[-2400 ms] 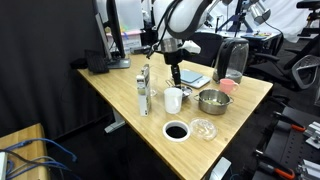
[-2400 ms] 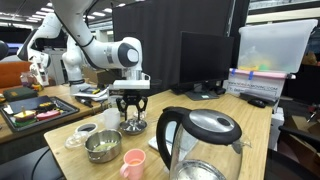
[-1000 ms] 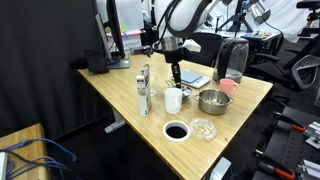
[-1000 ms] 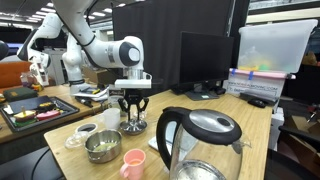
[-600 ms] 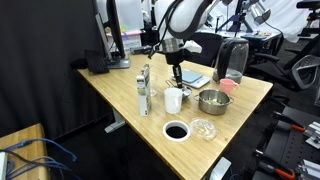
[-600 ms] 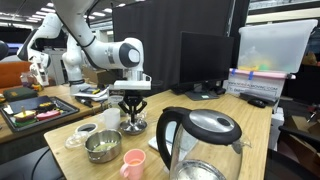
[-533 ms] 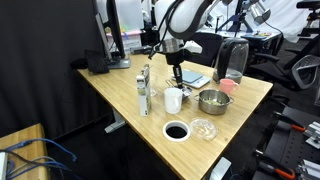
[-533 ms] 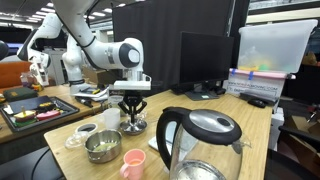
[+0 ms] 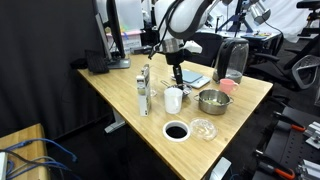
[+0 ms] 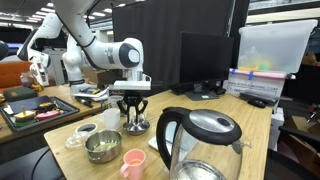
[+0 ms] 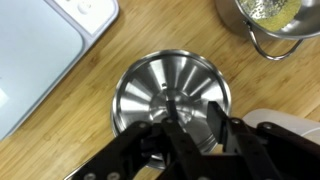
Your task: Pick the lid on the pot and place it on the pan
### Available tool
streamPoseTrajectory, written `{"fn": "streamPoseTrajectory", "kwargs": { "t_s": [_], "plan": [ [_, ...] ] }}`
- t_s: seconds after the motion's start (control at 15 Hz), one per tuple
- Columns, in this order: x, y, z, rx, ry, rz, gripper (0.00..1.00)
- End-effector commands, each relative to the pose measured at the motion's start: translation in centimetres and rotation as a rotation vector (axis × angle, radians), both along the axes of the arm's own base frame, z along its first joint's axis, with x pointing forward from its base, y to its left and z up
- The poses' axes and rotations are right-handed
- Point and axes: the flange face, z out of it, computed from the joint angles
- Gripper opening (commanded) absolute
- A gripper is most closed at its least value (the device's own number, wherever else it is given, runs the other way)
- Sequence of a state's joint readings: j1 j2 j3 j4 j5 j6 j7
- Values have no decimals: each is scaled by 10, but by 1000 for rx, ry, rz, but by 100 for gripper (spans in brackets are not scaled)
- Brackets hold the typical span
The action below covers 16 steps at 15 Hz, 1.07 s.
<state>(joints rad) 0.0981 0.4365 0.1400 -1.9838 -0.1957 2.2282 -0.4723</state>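
The shiny steel lid [image 11: 165,80] lies flat on the wooden table, not on the pot; it also shows in an exterior view [image 10: 134,127]. My gripper [image 11: 193,112] is open and points straight down over the lid, its fingers low around the middle of it. It shows in both exterior views [image 9: 176,79] [image 10: 134,117]. The low steel pot [image 9: 211,101] [image 10: 103,146] [image 11: 270,20] stands uncovered beside a white mug [image 9: 174,100] [image 10: 110,118]. A small round pan with a dark inside [image 9: 176,131] [image 10: 88,130] sits near the table's front edge.
A glass bowl [image 9: 204,129] is next to the pan. A pink cup [image 9: 226,87] and a kettle [image 10: 200,140] stand near the pot. A flat white-grey device [image 11: 30,60] lies beside the lid. A slim upright object [image 9: 145,90] stands near the mug.
The gripper has closed and is now opening again. Nothing on the table has moved.
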Motion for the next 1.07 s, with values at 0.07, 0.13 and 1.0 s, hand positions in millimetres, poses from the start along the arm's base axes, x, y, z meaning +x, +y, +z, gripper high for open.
{"fn": "streamPoseTrajectory", "kwargs": {
  "t_s": [0.07,0.13,1.0],
  "plan": [
    [-1,-2,0,5,19,9,74],
    [-1,-2,0,5,20,11,80],
    [-1,-4,-4,10,35,4,26]
  ]
}}
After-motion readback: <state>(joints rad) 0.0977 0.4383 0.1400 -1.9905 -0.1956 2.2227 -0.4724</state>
